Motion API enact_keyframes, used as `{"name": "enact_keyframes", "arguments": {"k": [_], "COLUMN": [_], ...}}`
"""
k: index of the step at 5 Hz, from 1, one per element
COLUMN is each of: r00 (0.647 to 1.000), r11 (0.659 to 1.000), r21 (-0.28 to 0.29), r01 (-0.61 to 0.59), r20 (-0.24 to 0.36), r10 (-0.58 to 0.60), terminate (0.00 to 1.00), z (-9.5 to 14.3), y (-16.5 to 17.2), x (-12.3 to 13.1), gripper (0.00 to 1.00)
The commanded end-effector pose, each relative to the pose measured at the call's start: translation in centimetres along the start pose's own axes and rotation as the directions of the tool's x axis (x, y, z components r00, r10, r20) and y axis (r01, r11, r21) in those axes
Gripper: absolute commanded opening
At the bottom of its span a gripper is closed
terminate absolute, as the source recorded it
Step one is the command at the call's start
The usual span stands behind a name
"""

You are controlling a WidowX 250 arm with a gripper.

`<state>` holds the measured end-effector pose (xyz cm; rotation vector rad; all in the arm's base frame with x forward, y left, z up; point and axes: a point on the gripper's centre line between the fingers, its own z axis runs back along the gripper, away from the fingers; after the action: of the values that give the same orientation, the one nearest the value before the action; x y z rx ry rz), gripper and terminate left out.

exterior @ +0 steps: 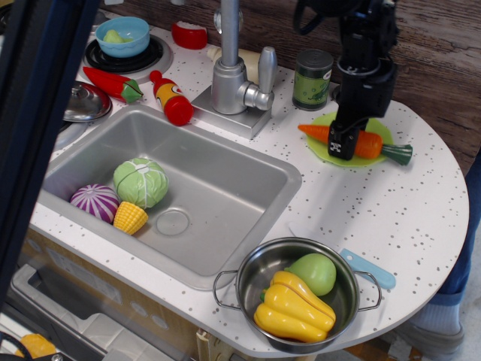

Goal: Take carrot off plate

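The orange carrot [316, 134] with its dark green stub end [398, 154] lies across the lime-green plate [379, 126] at the back right of the counter, its tip sticking out past the plate's left rim. My black gripper [342, 143] comes down from above onto the carrot's middle, and its fingers hide that part. The jaws look closed around the carrot.
A green can [313, 78] stands just left of the plate, with the faucet [231, 75] to the left of it. The sink [225, 226] holds a cabbage, a purple onion and corn. A steel pot [297, 293] with vegetables sits at the front, a blue tool [368, 268] beside it.
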<state>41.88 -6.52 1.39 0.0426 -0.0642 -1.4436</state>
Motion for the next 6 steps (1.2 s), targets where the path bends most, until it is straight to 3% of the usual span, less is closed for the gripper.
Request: {"name": "enact_keyframes", "arguments": {"k": [1,3,4,5,6], "r00": [0.988,0.959,0.959,0.954,0.944], "r11": [0.983,0.95,0.949,0.947,0.943], "r21": [0.102,0.127,0.132,0.128,0.113], "r01": [-0.151,-0.284,-0.285,-0.295,-0.313], "r20": [0.01,0.044,0.036,0.087,0.146], "r10": [0.151,0.281,0.283,0.285,0.296], "terminate": [0.0,0.0,0.0,0.0,0.0], "z": [5.7,3.9,3.9,2.8,3.1], "y": [-2.2,-7.2,-8.0,-8.1,-7.7], "x": [2.3,3.3,2.2,2.5,2.8], "gripper": [0.0,0.0,0.0,0.0,1.0]}}
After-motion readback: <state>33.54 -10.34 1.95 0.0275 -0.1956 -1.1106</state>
